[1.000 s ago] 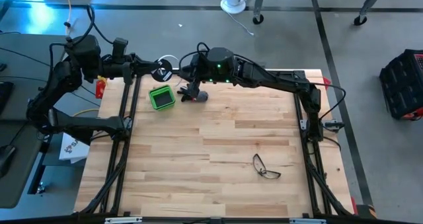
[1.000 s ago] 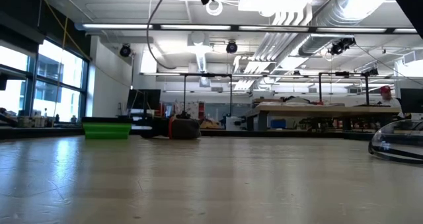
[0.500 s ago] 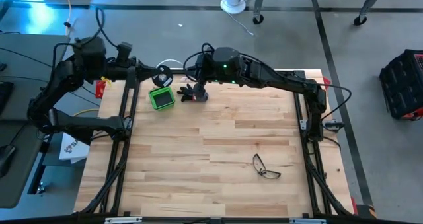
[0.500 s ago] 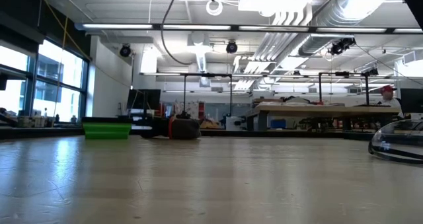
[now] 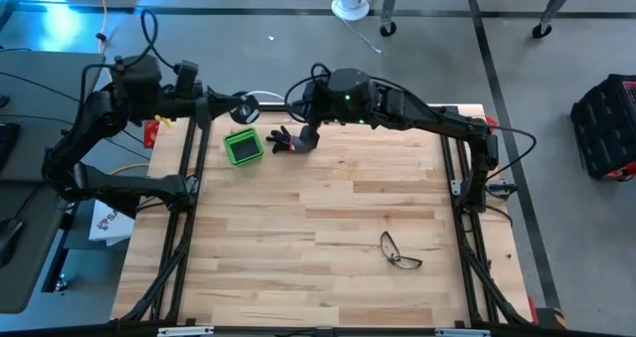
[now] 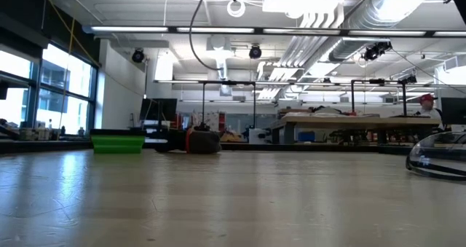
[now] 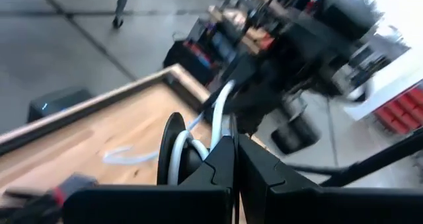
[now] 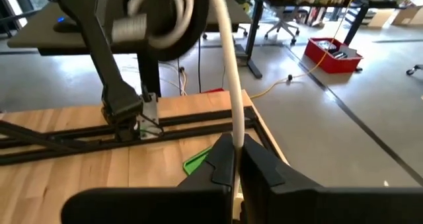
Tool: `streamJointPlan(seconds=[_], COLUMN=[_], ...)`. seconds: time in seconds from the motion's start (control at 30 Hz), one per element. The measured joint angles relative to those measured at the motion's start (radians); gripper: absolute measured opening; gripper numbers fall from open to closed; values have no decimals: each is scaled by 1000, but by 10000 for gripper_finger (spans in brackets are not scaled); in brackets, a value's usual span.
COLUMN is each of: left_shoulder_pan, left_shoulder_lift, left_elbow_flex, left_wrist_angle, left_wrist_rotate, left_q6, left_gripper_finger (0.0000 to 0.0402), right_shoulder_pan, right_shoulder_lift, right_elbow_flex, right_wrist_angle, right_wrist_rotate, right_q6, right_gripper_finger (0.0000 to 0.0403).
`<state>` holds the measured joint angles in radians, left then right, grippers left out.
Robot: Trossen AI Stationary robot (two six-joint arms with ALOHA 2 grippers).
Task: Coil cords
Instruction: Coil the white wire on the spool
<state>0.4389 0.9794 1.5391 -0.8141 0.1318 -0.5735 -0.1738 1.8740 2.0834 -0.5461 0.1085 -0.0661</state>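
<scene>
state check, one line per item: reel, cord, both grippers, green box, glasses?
reel: held up off the table in the left gripper, partly wound
white cord: runs from the reel to the right gripper
left gripper: jaws shut on the reel
right gripper: jaws shut on the white cord
green box: on the table, open side up
glasses: lying on the table, untouched

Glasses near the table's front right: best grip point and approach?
Judging by the high view, take the glasses at the bridge between the lenses, coming straight down. They lie flat on the table with open wood all around; the thin temples look too slight for a pincer.
</scene>
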Motion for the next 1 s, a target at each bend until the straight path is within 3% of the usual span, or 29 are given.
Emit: streamJointPlan(seconds=[0.33, 0.7, 0.87, 1.0], left_shoulder_pan=[17, 26, 26, 23], left_shoulder_lift=[28, 121, 154, 175], left_elbow_flex=[0, 0, 0, 0], left_wrist_angle=[201, 395, 524, 536], left_wrist_rotate=[2, 70, 145, 201], left_q6=[-19, -70, -143, -211], left_gripper_finger=[0, 0, 0, 0], right_shoulder_pan=[35, 82, 85, 88], right_shoulder_lift=[4, 12, 13, 13], right_elbow_flex=[0, 0, 0, 0], right_wrist_angle=[40, 150, 165, 198], right_wrist_rotate=[-12, -26, -26, -26], right_q6=[33, 63, 88, 93], right_gripper_finger=[0, 0, 0, 0])
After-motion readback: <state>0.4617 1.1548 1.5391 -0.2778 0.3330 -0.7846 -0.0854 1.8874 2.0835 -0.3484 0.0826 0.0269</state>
